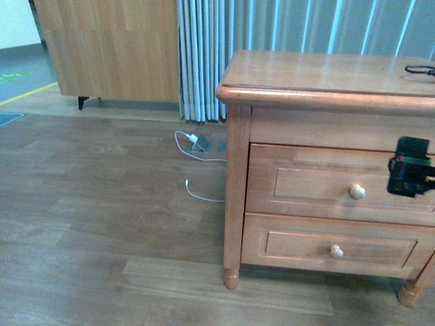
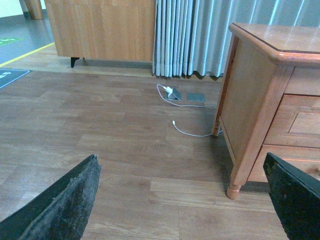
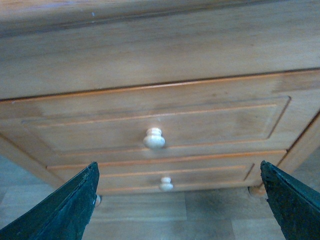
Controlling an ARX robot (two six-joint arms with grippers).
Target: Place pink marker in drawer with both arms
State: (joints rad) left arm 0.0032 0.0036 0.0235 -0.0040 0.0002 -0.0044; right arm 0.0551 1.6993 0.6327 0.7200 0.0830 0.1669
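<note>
Right gripper [image 3: 177, 200] spread wide before upper drawer's knob [image 3: 154, 138]; left gripper [image 2: 182, 200] likewise apart. Risk: closing off-centre, slipping off round knob.

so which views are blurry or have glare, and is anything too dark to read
Front view: soft throughout, with a pale sheen on the nightstand top. Right wrist view: blurriest, hazy over the upper drawer and its knob. Left wrist view: sharpest on the floor, the near jaws just dark blurs. None too dark.
</note>
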